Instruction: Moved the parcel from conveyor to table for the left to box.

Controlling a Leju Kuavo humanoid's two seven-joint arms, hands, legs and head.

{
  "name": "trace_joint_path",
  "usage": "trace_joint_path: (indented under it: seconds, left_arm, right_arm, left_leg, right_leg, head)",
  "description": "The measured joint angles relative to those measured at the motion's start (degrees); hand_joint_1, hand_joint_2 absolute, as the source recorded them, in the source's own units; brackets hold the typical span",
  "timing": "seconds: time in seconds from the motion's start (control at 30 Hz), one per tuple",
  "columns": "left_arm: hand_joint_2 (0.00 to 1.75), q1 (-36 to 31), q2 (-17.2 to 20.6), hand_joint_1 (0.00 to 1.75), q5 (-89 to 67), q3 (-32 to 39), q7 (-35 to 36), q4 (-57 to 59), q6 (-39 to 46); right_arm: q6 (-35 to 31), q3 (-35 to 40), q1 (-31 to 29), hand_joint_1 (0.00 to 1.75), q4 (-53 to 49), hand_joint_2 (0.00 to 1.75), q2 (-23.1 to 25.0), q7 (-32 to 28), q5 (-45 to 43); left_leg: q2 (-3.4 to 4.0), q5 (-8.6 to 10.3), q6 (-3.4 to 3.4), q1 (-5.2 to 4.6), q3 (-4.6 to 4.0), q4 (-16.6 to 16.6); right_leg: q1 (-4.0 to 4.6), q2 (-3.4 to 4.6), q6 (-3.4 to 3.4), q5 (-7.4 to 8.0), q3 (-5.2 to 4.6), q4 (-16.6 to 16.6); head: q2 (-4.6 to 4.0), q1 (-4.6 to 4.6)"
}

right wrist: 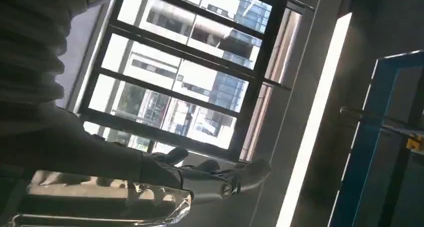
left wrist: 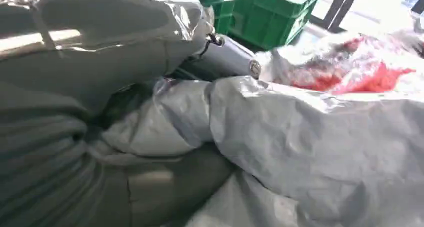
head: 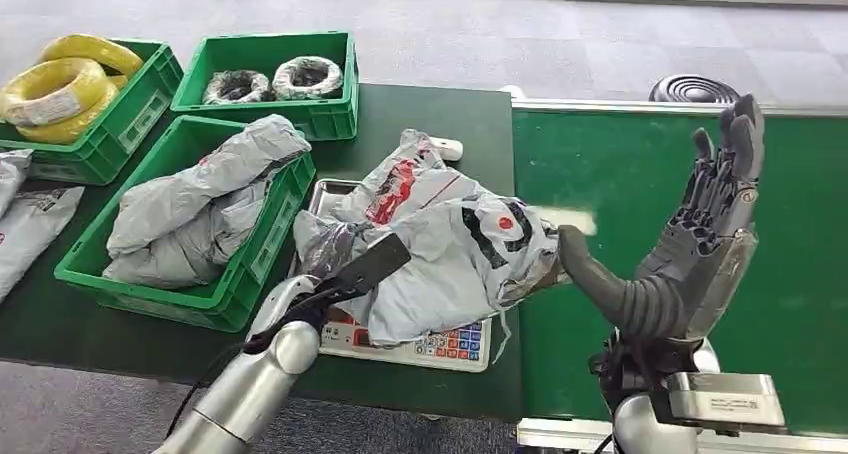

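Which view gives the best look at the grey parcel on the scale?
Head view: most of the grey parcel lies on the scale. Left wrist view gives crumpled grey plastic close up; right wrist view faces windows.

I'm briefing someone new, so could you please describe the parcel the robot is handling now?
Start at the dark green table left of the conveyor. On its scale lies a crumpled grey parcel, with the left hand on it. Unlike the grey bags in the nearby bin, it bears black lettering and a red dot.
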Motion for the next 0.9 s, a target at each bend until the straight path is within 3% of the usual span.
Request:
trace_joint_path:
  seconds: [0.53,0.63,0.9]
  left_arm:
    - [1.75,2.43,1.84,1.75,2.40,5.20,-3.38,-14.09,4.43]
    - [1.75,3.10,2.19,1.75,3.08,5.53,-5.86,-18.17,8.38]
    - [1.75,0.66,7.87,1.75,-1.05,11.15,-5.11,-37.49,12.86]
  right_arm:
    - [-1.11,-0.85,2.81,0.00,-0.07,1.75,-1.57,-0.68,0.92]
    - [-1.29,-1.09,3.71,0.00,-0.09,1.75,-1.86,-0.92,1.11]
    - [-3.08,-3.13,9.13,0.00,-1.36,1.75,-3.76,-2.40,1.07]
  left_leg:
    - [0.01,0.00,0.00,0.00,-0.20,0.00]
    - [0.01,0.00,0.00,0.00,-0.24,0.01]
    - [0.03,0.00,0.00,0.02,-0.35,-0.03]
  right_leg:
    - [0.00,0.00,0.00,0.00,-0.19,0.00]
    - [0.00,0.01,0.00,0.00,-0.22,0.00]
    - [0.01,0.02,0.00,0.00,-0.37,0.01]
  head:
    - [0.00,0.02]
    - [0.00,0.00]
    - [0.00,-0.02]
